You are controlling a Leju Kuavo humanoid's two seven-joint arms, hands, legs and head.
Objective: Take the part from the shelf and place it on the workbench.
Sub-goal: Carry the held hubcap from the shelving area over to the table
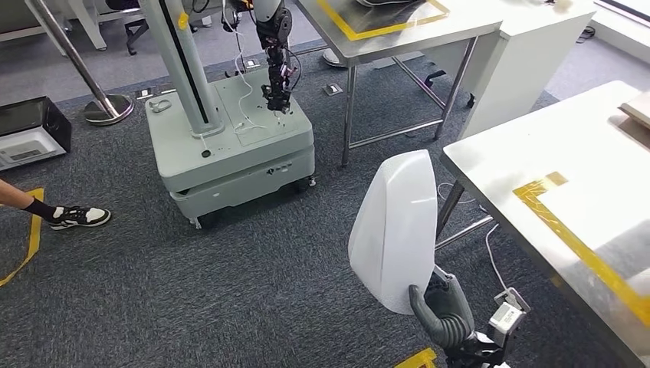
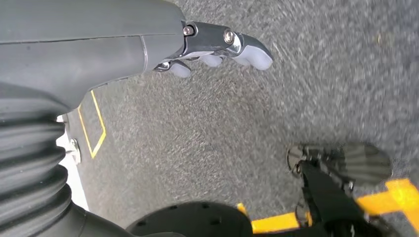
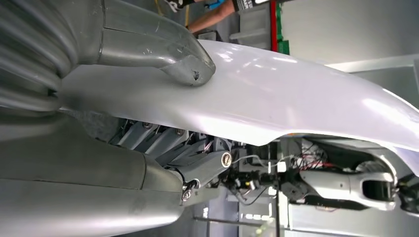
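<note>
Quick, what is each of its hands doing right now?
Left hand: holds nothing, fingers apart, hanging over the carpet.
Right hand: grips the white part.

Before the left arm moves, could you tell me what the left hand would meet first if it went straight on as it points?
Probably the grey carpet floor: the left hand, holding nothing, points down at it, though depth is unclear.

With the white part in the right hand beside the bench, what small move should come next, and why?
Probably lift the white part and carry it right, over the workbench. The right hand grips its lower end, and the part hangs beside the bench edge, above the carpet.
</note>
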